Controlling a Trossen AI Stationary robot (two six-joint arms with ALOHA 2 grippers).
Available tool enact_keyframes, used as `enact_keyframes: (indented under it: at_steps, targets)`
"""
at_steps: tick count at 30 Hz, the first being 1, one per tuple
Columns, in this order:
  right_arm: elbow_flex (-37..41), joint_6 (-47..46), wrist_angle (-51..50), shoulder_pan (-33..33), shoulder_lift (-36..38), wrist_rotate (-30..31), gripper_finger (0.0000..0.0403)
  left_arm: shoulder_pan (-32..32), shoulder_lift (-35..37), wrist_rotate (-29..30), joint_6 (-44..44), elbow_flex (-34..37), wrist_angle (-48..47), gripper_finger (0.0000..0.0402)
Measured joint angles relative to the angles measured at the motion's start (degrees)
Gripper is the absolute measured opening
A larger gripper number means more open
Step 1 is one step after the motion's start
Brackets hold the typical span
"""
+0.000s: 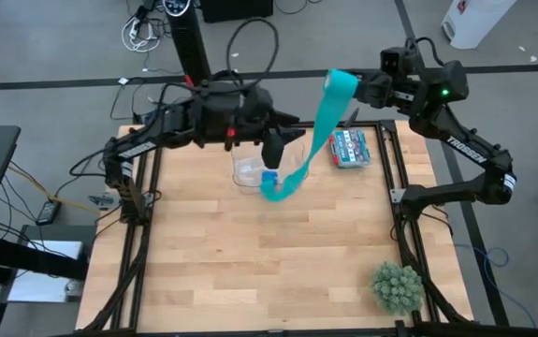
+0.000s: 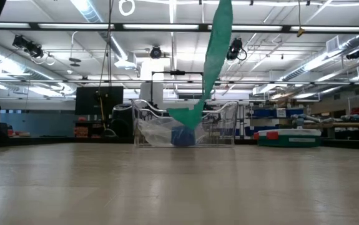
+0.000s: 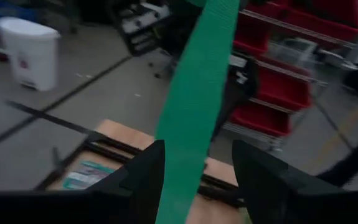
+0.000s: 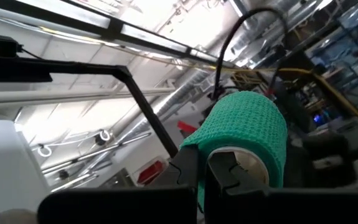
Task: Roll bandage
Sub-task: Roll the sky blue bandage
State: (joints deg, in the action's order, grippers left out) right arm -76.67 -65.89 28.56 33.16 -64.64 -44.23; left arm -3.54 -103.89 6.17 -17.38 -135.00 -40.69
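- One teal bandage (image 1: 317, 131) stretches from the right gripper (image 1: 355, 91), clenched on its upper end, down into a clear bin (image 1: 250, 173).
- Left gripper (image 1: 273, 150) is beside the strip, jaws spread; fingertips hidden.
- "TROSSEN" lettering marks the right arm (image 1: 463, 150).

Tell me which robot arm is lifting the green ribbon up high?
The right gripper, at the table's far edge, pinches the green ribbon's top end. The left gripper hangs high beside its upper part, jaws open.

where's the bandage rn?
In the high view the bandage hangs as a ribbon, its top end pinched in the right gripper over the table's far right, running down past the left gripper to the clear container.
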Motion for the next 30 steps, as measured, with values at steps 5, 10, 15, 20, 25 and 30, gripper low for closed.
enact_keyframes:
  at_steps: [5, 10, 15, 20, 25, 30]
  targets:
    - [-2.7, 0.2, 0.0, -2.6, -2.0, -0.7, 0.0, -1.0, -2.0, -7.5, 0.9, 0.0, 3.7, 0.0193]
    - [-5.9, 0.0, -0.5, -3.9, -4.1, -2.4, 0.0, -1.0, -2.8, -7.3, 4.3, 0.0, 2.9, 0.0193]
    - [-8.0, -0.3, -1.4, -4.8, -4.7, -4.4, 0.0, -1.8, -2.6, -5.9, 5.2, 0.0, 0.0, 0.0193]
    - [-8.7, -0.5, -2.3, -5.5, -4.7, -4.9, 0.0, -2.2, -2.7, -6.0, 5.2, 0.0, -1.0, 0.0193]
    - [-8.7, 0.3, -3.0, -6.5, -4.8, -5.0, 0.0, -2.3, -2.7, -7.4, 5.4, 0.0, -0.2, 0.0193]
    - [-8.8, 0.8, -3.0, -6.7, -6.0, -4.5, 0.0, -2.3, -3.1, -11.6, 5.3, 0.0, 2.3, 0.0193]
